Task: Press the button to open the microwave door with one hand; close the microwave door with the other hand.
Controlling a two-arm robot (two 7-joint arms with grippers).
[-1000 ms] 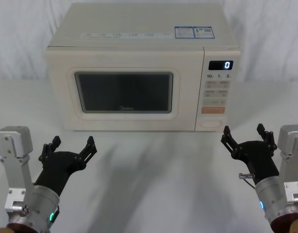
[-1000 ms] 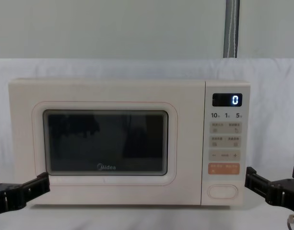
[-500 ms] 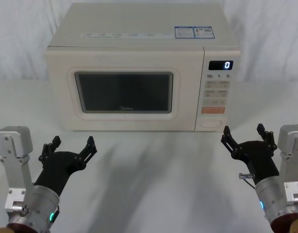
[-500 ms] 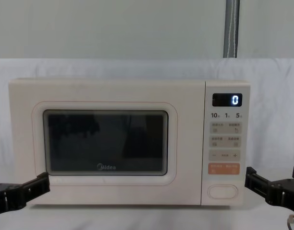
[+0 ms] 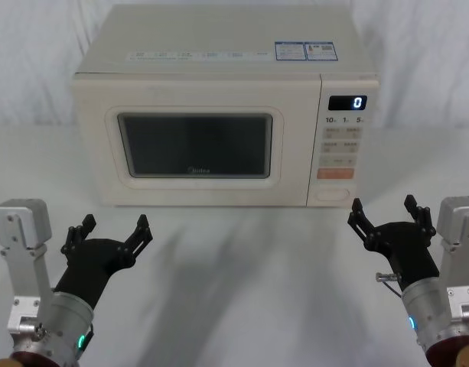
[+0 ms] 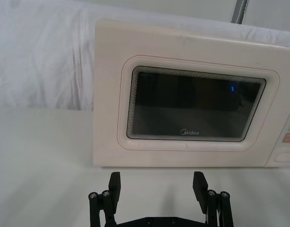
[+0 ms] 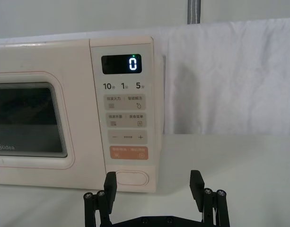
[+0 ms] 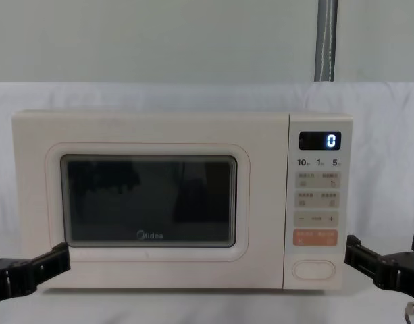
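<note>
The cream-white microwave [image 5: 219, 46] stands at the back of the table, its display reading 0. Its door [image 5: 196, 145] with the dark window sits flush and closed, also seen as the door [image 6: 197, 111] and the door [image 8: 149, 202]. The oval button [image 5: 331, 194] is at the bottom of the control panel, also the button [image 7: 131, 178] and the button [image 8: 313, 270]. My left gripper [image 5: 112, 229] hovers open in front of the door's left half. My right gripper [image 5: 389, 210] is open a short way in front of and to the right of the button. Nothing is held.
A white cloth hangs behind the table [image 5: 249, 260]. A grey pole [image 8: 326, 40] rises behind the microwave on the right. Open tabletop lies between the grippers and the microwave front.
</note>
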